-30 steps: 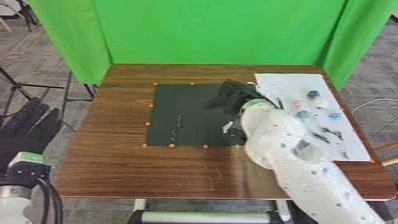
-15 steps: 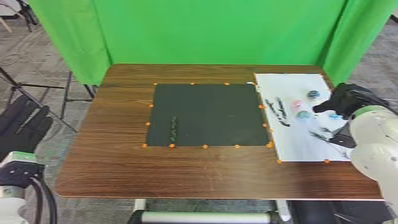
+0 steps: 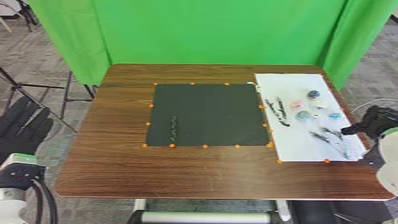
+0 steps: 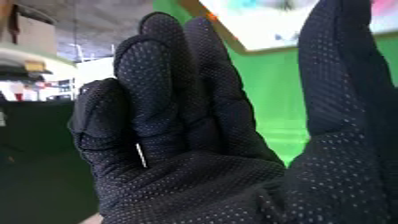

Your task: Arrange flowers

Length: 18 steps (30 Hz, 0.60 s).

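Note:
In the head view my right hand (image 3: 375,122) is beside the table's right edge, by the white sheet (image 3: 302,145). The right wrist view shows the right hand (image 4: 195,185) with relaxed fingers and nothing held. My left hand (image 3: 22,127) stands open off the table's left side. A green stem (image 3: 174,131) lies on the black mat (image 3: 209,112), near its lower left. On the white sheet lie dark twigs (image 3: 281,111), green sprigs (image 3: 329,137), a pink flower (image 3: 297,104), a dark blue flower (image 3: 313,94), a pale green flower (image 3: 304,115) and a light blue flower (image 3: 335,115).
The brown wooden table (image 3: 160,172) carries mat and sheet side by side, with orange markers along their edges. Behind it hangs a green curtain (image 3: 213,32). A dark stand (image 3: 67,100) is on the floor at the left.
My right hand has moved from above the black mat's right part, across the white sheet, to the sheet's right edge. The left hand has barely moved.

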Each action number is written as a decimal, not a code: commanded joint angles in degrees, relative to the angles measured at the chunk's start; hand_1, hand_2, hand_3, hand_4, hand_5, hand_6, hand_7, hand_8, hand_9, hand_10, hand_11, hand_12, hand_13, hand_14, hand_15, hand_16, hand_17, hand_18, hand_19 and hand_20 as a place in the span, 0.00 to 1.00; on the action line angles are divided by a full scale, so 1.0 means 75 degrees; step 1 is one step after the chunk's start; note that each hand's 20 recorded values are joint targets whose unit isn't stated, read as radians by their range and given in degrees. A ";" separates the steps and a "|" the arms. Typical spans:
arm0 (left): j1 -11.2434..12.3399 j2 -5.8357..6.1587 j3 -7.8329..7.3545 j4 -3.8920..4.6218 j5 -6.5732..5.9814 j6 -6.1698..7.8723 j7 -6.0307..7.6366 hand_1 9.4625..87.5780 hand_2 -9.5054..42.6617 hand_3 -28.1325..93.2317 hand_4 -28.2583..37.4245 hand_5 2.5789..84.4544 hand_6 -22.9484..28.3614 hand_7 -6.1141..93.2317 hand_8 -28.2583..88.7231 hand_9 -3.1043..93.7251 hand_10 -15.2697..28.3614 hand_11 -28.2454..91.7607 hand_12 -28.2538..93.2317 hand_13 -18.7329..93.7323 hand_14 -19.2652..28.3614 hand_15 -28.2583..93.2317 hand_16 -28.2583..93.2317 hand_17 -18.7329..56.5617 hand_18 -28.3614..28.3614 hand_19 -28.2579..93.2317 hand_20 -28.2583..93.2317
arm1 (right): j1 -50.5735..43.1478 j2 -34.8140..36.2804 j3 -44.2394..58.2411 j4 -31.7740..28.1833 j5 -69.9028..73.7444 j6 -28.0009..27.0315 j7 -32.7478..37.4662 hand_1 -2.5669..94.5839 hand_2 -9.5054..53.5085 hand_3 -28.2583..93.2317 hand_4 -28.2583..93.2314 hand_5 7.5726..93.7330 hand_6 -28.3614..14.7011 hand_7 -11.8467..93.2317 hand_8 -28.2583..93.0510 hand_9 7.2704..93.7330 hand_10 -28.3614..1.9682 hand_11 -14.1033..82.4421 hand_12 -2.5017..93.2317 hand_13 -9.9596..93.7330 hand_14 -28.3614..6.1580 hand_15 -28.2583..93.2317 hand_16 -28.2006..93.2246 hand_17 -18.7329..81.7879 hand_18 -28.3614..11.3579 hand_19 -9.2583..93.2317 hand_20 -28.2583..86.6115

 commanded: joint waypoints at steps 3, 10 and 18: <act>-0.0020 0.0025 0.0025 -0.0056 -0.0060 0.0179 -0.0080 0.16 0.36 0.81 0.00 0.44 0.61 0.25 0.16 0.36 0.70 0.44 0.32 0.36 0.73 0.56 0.16 0.18 0.74 0.47 0.30 | -0.0292 -0.0076 -0.0143 0.0491 -0.0098 0.0551 -0.0084 0.48 0.00 0.62 0.00 0.59 0.50 0.34 0.15 0.65 0.38 0.57 0.34 0.68 0.38 0.80 0.52 0.57 0.13 0.98 0.54; 0.0047 0.0011 0.0040 -0.0090 -0.0110 0.0217 -0.0033 0.17 0.37 0.81 0.00 0.45 0.61 0.25 0.16 0.36 0.70 0.44 0.32 0.37 0.73 0.56 0.16 0.18 0.74 0.47 0.30 | -0.0092 -0.0160 -0.0373 0.0524 0.0088 0.0311 -0.0105 0.48 0.00 0.67 0.00 0.62 0.54 0.37 0.14 0.68 0.41 0.58 0.35 0.71 0.41 0.80 0.52 0.58 0.13 0.98 0.54; 0.0067 -0.0152 0.0040 -0.0100 -0.0136 0.0274 -0.0212 0.17 0.38 0.81 0.00 0.45 0.61 0.25 0.16 0.37 0.70 0.45 0.32 0.37 0.73 0.56 0.16 0.18 0.74 0.47 0.30 | 0.0260 -0.0215 -0.0762 0.0722 0.0533 0.0165 0.0128 0.42 0.00 0.76 0.00 0.63 0.55 0.37 0.14 0.69 0.41 0.58 0.35 0.72 0.41 0.80 0.52 0.58 0.13 0.98 0.54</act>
